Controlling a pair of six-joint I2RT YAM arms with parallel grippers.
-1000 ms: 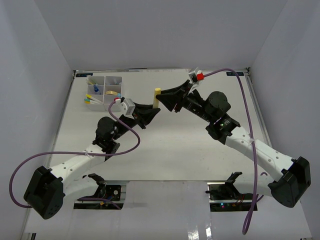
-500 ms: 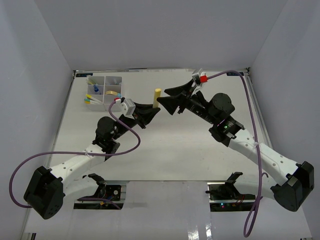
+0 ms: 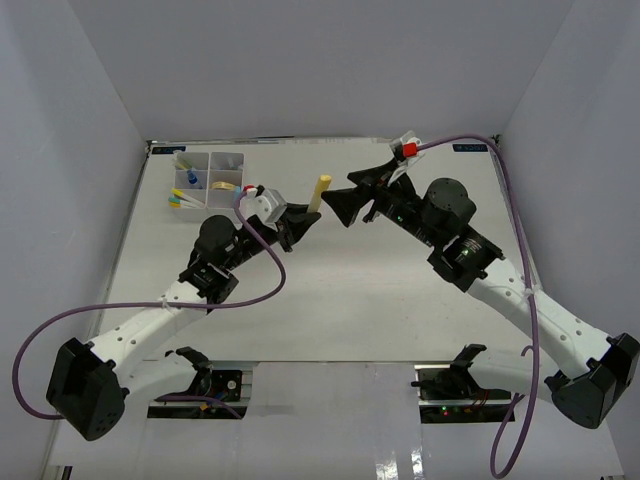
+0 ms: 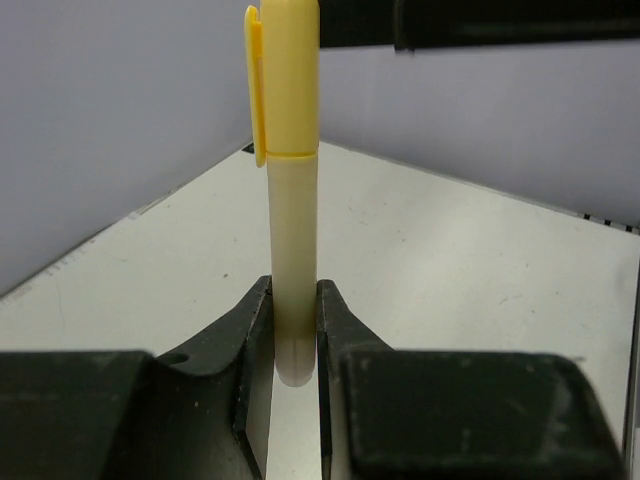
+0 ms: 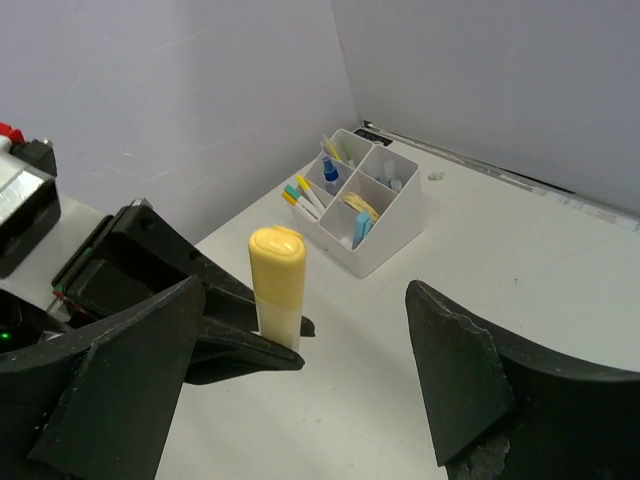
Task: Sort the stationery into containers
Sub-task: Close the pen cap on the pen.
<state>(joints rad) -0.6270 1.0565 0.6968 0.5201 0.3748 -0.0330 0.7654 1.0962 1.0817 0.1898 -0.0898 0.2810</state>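
White worktop walled in pale grey on three sides, with small dark label strips along its far edge, too small to read, and fine tick marks along the edge in the left wrist view, likewise unreadable. Left tool clamped on the bottom end of a yellow marker, jaws pressed flat against both sides of the pale barrel, rounded tip poking just below the pads. Marker held clear of the worktop, cap end up, clip on the cap facing left in the left wrist view, leaning slightly in the top view. Right tool with jaws spread wide apart, both black fingers just short of the marker, neither touching it. Purple cables trailing from both wrists. Farther out, toward the far left corner and well apart from the marker, white divided tray standing on the worktop: blue-capped bottle and pens in one far compartment, yellowish ring and a light blue piece in a nearer one, several coloured-cap pens leaning out at its left side.
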